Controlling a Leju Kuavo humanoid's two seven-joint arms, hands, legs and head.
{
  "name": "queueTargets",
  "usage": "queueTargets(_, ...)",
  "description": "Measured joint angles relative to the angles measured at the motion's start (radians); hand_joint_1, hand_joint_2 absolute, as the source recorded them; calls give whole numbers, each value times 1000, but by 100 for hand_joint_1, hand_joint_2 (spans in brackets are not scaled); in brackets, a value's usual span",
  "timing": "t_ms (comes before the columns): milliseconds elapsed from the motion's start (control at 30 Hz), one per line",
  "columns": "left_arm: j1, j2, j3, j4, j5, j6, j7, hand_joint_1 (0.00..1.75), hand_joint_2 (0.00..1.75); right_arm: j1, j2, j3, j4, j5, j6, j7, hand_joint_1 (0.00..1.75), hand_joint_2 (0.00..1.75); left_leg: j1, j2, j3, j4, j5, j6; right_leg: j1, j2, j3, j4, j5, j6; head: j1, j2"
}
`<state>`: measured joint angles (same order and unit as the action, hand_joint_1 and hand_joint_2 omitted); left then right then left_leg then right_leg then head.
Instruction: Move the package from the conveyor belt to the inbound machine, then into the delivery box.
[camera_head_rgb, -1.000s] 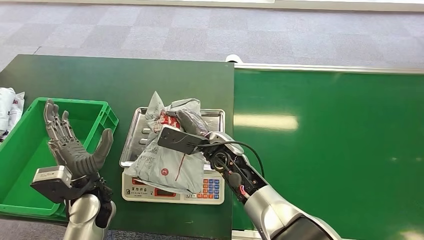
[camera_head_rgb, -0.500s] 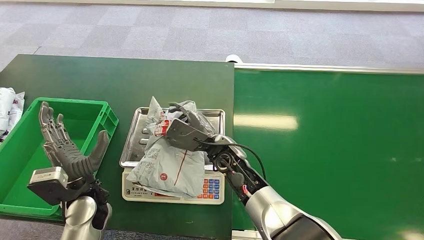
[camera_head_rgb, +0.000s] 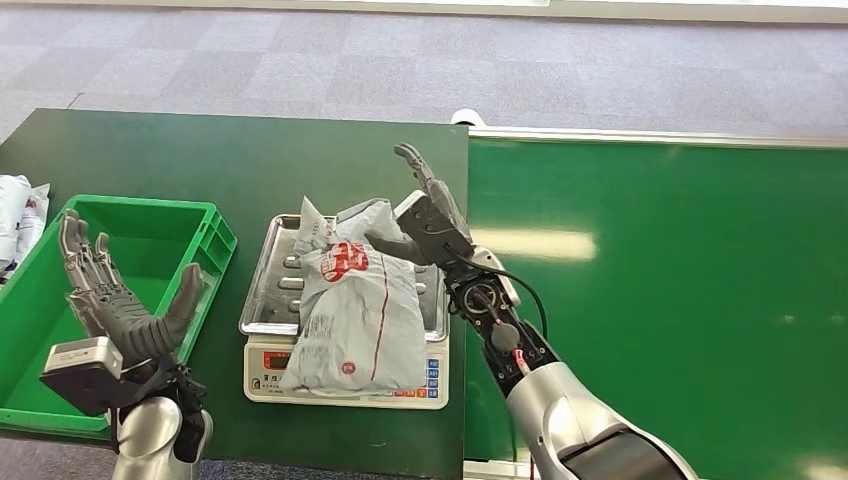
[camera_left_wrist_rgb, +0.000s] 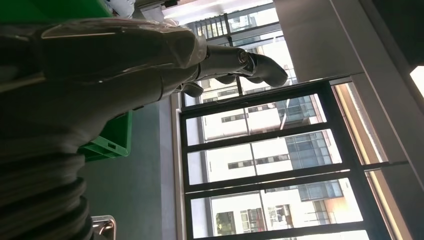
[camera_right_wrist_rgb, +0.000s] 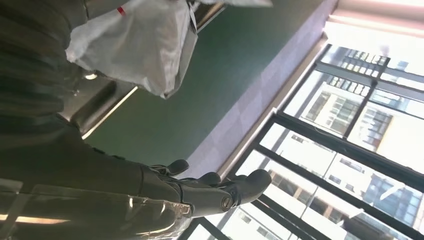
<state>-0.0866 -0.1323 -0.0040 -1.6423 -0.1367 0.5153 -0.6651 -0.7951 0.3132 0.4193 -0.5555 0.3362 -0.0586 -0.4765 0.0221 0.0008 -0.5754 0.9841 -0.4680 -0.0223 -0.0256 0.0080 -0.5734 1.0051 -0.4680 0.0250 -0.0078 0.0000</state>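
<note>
On the steel pan (camera_head_rgb: 280, 262) of the weighing scale (camera_head_rgb: 345, 375) lies the package (camera_head_rgb: 358, 315), a grey plastic mailer bag with a red round mark near its upper end and a thin red line running down its length. It rests lengthwise across the pan, and its lower end hangs over the scale's front panel with the display and coloured keys. The scale stands on the dark green desk (camera_head_rgb: 230, 165), between the green plastic crate (camera_head_rgb: 150, 235) on the left and the brighter green conveyor belt (camera_head_rgb: 660, 290) on the right.

Just beside the package's upper right corner is the right hand (camera_head_rgb: 428, 222), raised with its fingers spread and pointing up and away from the robot; its thumb reaches toward the bag's top edge, but whether it touches the plastic cannot be told from the head view. It holds nothing. From the right wrist view the same hand (camera_right_wrist_rgb: 220, 192) shows its fingers extended with windows behind them, and the bag (camera_right_wrist_rgb: 135, 42) sits apart from them.

Over the near right side of the crate hovers the left hand (camera_head_rgb: 115, 295), palm up, fingers apart and upright, with nothing in it. The left wrist view shows its fingers (camera_left_wrist_rgb: 245, 62) gently curled against the windows.

At the far left edge of the desk, more white bags (camera_head_rgb: 18, 215) lie beside the crate.
</note>
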Motion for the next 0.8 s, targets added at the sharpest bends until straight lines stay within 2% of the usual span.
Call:
queueTargets(367,1,18,-16,0,-173,-88,64,0,175,-11,-63,-90,-191,-13,-29,-1,0,175,0,0,1,0,0,0,0,0,0,0,0,0,0,0)
queueTargets(467,-9,30,-45,4,-249,-162,103,0,175,21,-79,-109,-277,-17,-19,2,0,175,0,0,1,0,0,0,0,0,0,0,0,0,0,0)
queueTargets(600,-62,45,-98,30,-357,-238,168,0,175,90,-107,-140,-430,-32,20,15,0,175,0,0,1,0,0,0,0,0,0,0,1,0,0,0)
queueTargets(800,-123,58,-157,69,-409,-263,199,0,175,163,-135,-169,-567,-42,26,19,0,175,0,1,1,0,0,0,0,1,0,0,1,0,0,0)
